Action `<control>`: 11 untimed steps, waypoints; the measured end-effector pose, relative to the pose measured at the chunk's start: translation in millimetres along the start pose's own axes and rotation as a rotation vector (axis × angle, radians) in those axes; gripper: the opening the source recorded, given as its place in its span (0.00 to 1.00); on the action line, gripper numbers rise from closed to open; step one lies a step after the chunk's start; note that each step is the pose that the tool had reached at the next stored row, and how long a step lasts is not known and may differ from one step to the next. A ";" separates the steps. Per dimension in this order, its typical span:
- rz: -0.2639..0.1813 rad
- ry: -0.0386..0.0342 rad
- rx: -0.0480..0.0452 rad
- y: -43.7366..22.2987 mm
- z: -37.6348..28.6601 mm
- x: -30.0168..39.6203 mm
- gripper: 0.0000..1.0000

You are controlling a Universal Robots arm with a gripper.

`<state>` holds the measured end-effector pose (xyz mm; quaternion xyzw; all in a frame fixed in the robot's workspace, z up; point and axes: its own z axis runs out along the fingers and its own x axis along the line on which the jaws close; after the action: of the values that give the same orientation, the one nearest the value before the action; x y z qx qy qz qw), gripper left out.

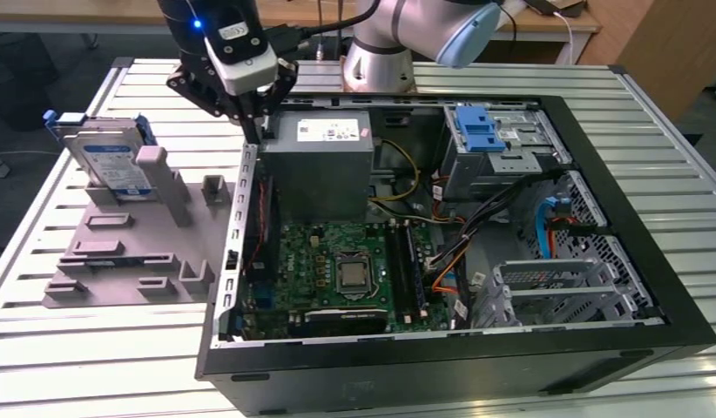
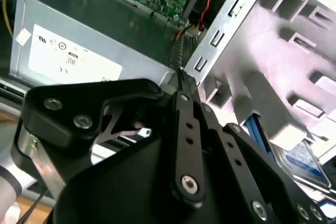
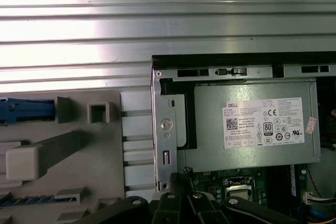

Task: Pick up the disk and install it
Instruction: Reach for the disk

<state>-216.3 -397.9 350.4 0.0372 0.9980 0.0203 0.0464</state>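
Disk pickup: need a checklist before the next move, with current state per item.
1. Seated for pickup: ok. The disk stands upright in the grey fixture, at the exterior view's left of the case.
2. Nothing held: ok. The gripper holds nothing.
3. Jaws open for a grasp: not ok. They are shut.
4. Lined up over the disk: not ok. The gripper hangs at the case's side wall beside the power supply, apart from the disk.
5. Bay free: cannot tell. Whether the drive cage with the blue latch has a free slot is not visible.
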 end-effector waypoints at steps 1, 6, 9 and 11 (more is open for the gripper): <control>0.000 0.0001 0.0002 0.0 -0.1 0.0 0.11; 0.000 0.0002 0.0004 0.0 -0.1 0.0 0.11; 0.000 0.0001 0.0004 0.0 -0.1 0.0 0.11; 0.000 0.0002 0.0005 0.0 -0.1 0.0 0.11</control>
<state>-216.3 -397.9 350.5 0.0373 0.9980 0.0200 0.0463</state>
